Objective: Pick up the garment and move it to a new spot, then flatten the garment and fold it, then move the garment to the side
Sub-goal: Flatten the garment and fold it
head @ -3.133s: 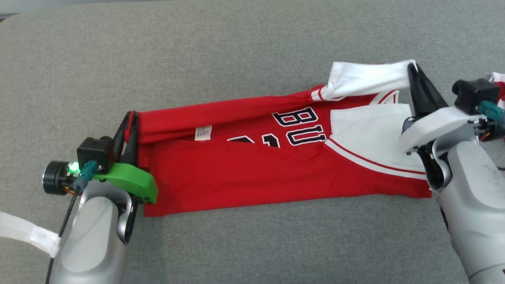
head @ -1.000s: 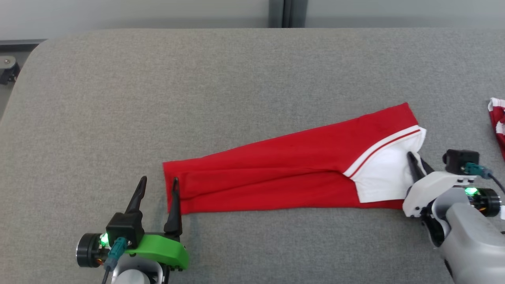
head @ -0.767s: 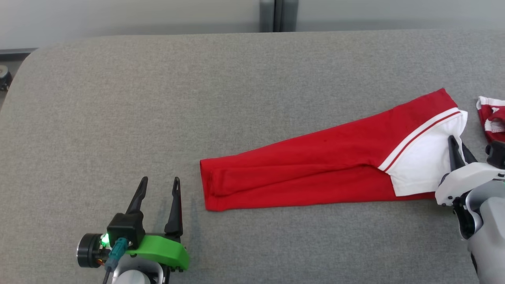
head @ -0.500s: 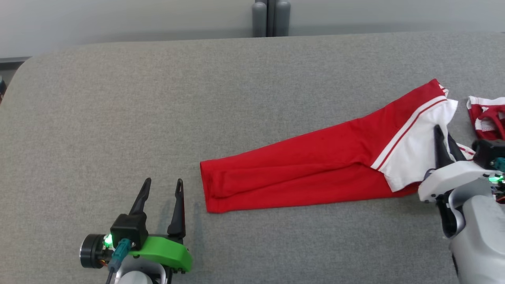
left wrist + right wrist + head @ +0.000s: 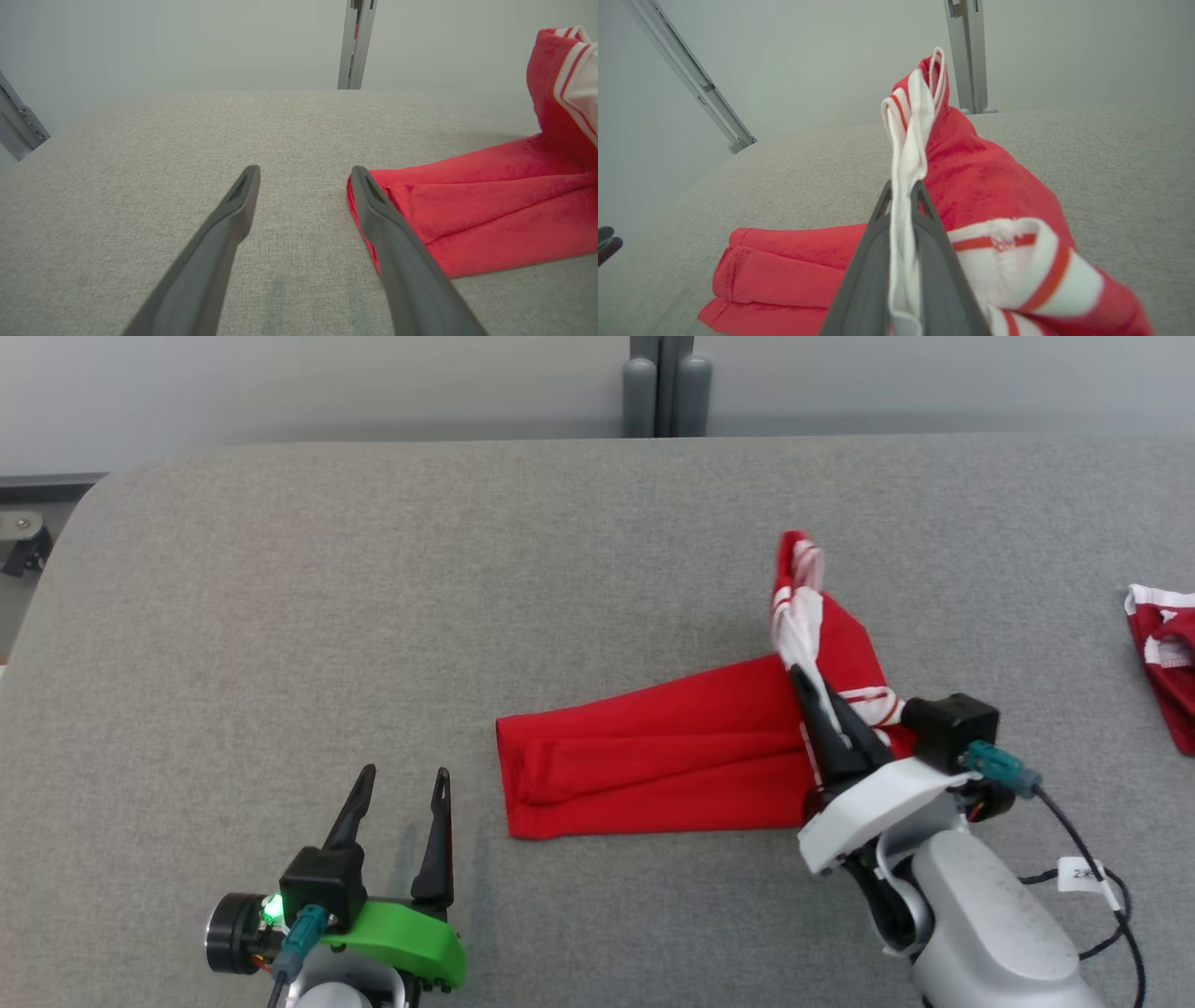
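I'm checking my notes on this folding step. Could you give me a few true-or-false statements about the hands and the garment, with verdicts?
1. The right hand is shut on the white-trimmed end of the garment. True.
2. The left hand grips the garment's other end. False: it is open, apart from the garment and holding nothing.
3. The held end is raised off the table, while the rest of the garment lies on it as a narrow folded strip. True.
4. A second red-and-white cloth lies at the left edge of the head view. False: it lies at the right edge.
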Controlling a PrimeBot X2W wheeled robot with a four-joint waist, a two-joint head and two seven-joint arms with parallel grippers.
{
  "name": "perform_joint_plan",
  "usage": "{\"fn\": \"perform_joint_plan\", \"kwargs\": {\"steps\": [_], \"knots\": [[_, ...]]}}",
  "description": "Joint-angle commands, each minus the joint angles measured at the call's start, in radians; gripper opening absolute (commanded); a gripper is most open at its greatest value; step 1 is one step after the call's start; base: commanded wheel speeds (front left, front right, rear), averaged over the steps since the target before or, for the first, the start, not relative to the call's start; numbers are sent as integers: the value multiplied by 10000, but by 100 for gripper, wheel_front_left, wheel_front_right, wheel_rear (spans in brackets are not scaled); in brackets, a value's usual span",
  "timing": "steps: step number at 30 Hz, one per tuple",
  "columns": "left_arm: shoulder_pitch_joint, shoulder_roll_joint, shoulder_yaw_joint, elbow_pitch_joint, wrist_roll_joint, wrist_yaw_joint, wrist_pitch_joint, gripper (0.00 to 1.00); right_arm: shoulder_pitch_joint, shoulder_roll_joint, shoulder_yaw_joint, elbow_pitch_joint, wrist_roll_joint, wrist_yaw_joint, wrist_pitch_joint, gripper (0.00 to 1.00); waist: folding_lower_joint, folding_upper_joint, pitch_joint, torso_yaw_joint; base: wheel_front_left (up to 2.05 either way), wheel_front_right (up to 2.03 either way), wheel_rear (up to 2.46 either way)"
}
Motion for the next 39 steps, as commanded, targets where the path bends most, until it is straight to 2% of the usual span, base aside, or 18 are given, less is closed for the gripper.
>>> {"fn": "perform_joint_plan", "kwargs": {"steps": [1,8,19,20,21,22,26,39], "knots": [[57,31,-16,12,37,-5,8,100,47,4,322,-40,181,-13,-21,0,0,0,-14,169,0,0,0],[-59,30,-179,23,18,-2,8,100,-347,238,2266,258,1015,-13,9,0,0,0,19,664,0,0,0],[-218,30,-366,93,-67,58,8,100,-1131,294,4256,656,2575,-12,-35,0,0,0,144,1057,0,0,0],[-221,31,-359,100,-62,73,8,100,-1170,290,4307,658,2662,-12,-36,19,0,0,151,1052,0,0,0],[-229,31,-342,112,-59,87,8,100,-1220,281,4289,644,2792,-12,-37,65,0,0,153,1038,0,0,0],[-233,30,-322,127,-53,92,8,100,-1270,282,4256,620,2822,-12,-38,100,0,0,147,1018,0,0,0],[-256,30,-168,144,41,120,6,100,-1303,280,3650,555,2348,-12,-38,100,0,0,101,796,0,0,0],[-155,31,399,190,393,-5,6,100,91,294,-892,143,-1600,-12,-40,100,0,0,-305,-282,0,0,0]]}}
